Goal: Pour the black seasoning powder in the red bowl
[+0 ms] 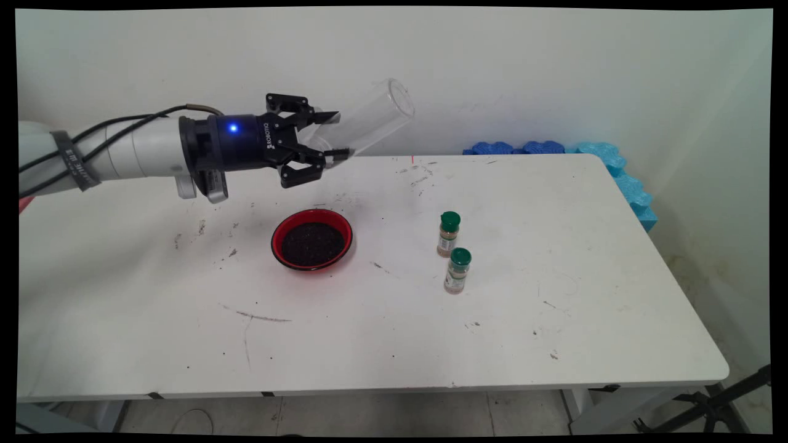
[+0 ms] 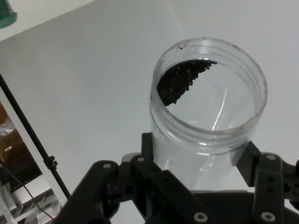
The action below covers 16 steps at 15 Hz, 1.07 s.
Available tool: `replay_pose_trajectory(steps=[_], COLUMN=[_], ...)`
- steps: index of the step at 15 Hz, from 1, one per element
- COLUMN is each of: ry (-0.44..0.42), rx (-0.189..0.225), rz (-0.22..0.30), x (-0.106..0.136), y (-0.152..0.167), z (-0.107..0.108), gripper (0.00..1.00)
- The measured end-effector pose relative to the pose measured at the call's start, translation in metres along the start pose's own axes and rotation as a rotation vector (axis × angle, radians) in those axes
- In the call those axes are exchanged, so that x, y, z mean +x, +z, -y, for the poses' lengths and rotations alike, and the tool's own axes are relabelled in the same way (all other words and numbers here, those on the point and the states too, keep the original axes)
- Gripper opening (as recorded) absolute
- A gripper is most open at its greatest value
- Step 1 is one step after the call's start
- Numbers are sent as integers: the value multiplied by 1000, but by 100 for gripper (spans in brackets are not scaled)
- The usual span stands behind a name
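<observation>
My gripper hangs above the table's back left part, shut on a clear plastic jar. The jar is tilted, its free end pointing up and to the right towards the wall. In the hand view the jar stands between the fingers with its open threaded mouth in sight, and a patch of dark grains lies inside it. Below and slightly in front of the gripper a red bowl sits on the table, filled with dark grains.
Two small spice jars with green lids stand right of the bowl. Blue foam pieces line the table's back right corner. A black stand is on the floor at the right. Dark specks dot the table.
</observation>
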Motion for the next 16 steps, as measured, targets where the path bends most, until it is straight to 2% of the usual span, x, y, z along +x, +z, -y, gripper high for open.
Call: replay_pose_trajectory(steps=[4,9,16], ry=[34,158,346], rx=[10,39,83], rz=[-11,-52,-90], x=[2,3,-7], y=[-1,-3,-5], z=[0,-8,-16], gripper=[0,0,0])
